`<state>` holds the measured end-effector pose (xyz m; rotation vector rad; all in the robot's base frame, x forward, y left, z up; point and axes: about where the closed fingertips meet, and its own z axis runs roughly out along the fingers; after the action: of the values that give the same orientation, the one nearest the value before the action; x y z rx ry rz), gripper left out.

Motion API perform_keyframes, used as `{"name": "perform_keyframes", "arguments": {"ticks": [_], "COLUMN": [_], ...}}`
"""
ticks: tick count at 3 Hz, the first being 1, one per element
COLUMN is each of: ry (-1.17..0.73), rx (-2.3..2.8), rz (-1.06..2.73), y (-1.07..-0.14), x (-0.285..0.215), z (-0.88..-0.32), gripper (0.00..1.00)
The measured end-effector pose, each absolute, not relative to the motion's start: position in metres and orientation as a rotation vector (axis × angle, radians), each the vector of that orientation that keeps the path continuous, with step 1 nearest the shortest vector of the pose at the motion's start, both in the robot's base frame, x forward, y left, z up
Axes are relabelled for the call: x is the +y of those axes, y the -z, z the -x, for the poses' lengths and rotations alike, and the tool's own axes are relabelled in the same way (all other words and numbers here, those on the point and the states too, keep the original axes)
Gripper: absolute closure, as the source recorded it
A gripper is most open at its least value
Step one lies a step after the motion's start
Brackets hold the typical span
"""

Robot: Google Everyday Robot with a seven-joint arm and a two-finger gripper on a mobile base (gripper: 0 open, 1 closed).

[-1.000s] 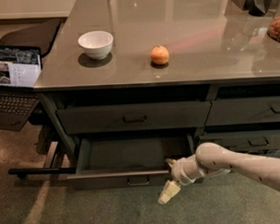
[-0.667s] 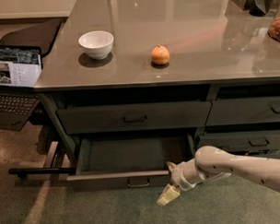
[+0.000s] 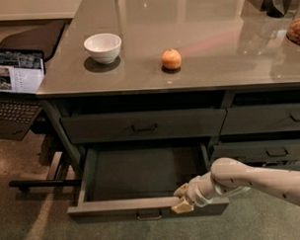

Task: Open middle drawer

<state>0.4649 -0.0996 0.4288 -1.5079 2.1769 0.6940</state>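
Observation:
The middle drawer (image 3: 143, 206) is pulled well out from under the counter, and its dark inside (image 3: 142, 174) shows empty. Its flat front faces me, with the small bar handle (image 3: 149, 217) at the centre of the front. My gripper (image 3: 182, 200) comes in from the right on a pale arm (image 3: 251, 180). It rests against the top edge of the drawer front, right of the handle.
The closed top drawer (image 3: 144, 126) sits above the open one. More closed drawers (image 3: 269, 150) are on the right. On the counter (image 3: 212, 65) stand a white bowl (image 3: 103, 47) and an orange fruit (image 3: 171, 59). A laptop (image 3: 13, 85) sits at the left.
The middle drawer has slid further out towards me. My gripper has moved with its front edge and now sits at the top of the drawer front.

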Motion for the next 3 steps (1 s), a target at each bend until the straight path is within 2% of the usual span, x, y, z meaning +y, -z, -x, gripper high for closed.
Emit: {"name": "perform_keyframes", "arguments": {"ticks": [1,2,3], "ry": [-0.697,-0.697,-0.697], "rx": [2.210,2.222,2.222], "rz": [1.508,1.510,1.510], "y": [-0.4176,-0.4144,-0.4144], "x": [-0.1069,-0.1098,-0.1098], "z": [-0.4520,-0.4448,-0.4448], "gripper": [0.89,0.86,0.62]}}
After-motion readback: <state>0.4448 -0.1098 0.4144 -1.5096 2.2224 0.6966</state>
